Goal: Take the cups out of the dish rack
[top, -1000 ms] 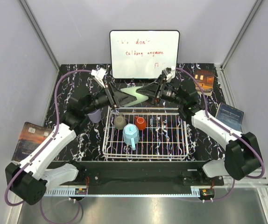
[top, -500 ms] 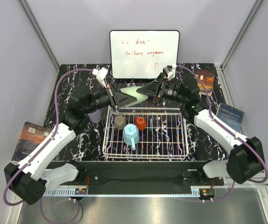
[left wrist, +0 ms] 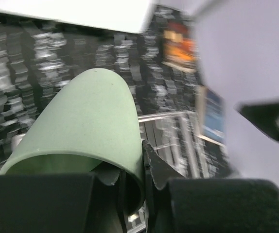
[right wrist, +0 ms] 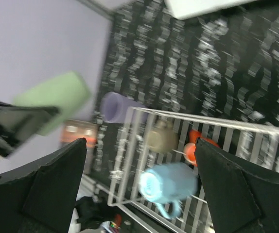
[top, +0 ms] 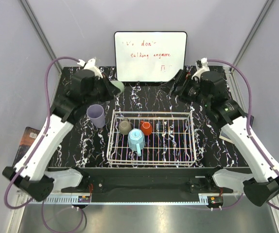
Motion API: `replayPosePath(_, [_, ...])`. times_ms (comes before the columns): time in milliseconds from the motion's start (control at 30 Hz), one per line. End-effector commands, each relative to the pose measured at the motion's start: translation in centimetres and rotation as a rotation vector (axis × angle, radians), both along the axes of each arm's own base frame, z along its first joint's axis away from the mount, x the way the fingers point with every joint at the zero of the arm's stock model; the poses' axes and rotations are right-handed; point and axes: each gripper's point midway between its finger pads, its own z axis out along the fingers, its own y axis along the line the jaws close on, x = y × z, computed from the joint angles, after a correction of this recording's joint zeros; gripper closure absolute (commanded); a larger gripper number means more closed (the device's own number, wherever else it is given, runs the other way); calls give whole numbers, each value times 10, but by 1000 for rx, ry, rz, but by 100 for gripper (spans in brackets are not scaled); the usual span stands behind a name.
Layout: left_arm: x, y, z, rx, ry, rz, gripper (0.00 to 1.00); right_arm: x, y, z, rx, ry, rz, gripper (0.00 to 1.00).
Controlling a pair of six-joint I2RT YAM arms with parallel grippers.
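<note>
My left gripper [top: 109, 89] is shut on the rim of the sage-green tumbler [top: 116, 87], held in the air left of the whiteboard; the left wrist view shows its fingers [left wrist: 151, 165] pinching the tumbler's [left wrist: 88, 121] wall. My right gripper [top: 174, 86] is open and empty, high above the table's back right [right wrist: 139, 160]. The lavender tumbler [top: 95, 115] stands on the table left of the dish rack [top: 188, 141]. In the rack are the grey-brown cup [top: 125, 127], the red-orange cup [top: 146, 128] and the light blue mug [top: 136, 141], also seen blurred in the right wrist view [right wrist: 168, 184].
A whiteboard [top: 150, 56] with red writing leans at the back. A book [top: 24, 141] lies at the table's left edge. An orange book [left wrist: 178, 46] and a blue one [left wrist: 210, 116] lie on the right side. Grey walls close in both sides.
Both grippers met at the green tumbler above the rack's back edge. Now the left arm has carried it back and left, and the right gripper has let go and drawn back right.
</note>
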Motion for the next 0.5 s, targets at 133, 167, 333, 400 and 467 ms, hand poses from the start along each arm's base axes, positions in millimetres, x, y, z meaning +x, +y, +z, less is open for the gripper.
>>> replayPosePath(133, [17,102,-82,580,347,394,100,-4,-43,-89,-300,238,-151,2])
replayPosePath(167, [19,104,-85,598,356,394,100,-5,-45,-93,-313,245,-154,2])
replayPosePath(333, [31,119,-102,687,432,390,100,-9,-50,-102,-341,255,-152,2])
replayPosePath(400, [36,124,-110,720,460,388,100,-11,-51,-103,-344,255,-150,2])
replayPosePath(467, [36,127,-112,736,471,391,100,-13,-53,-104,-347,255,-150,2])
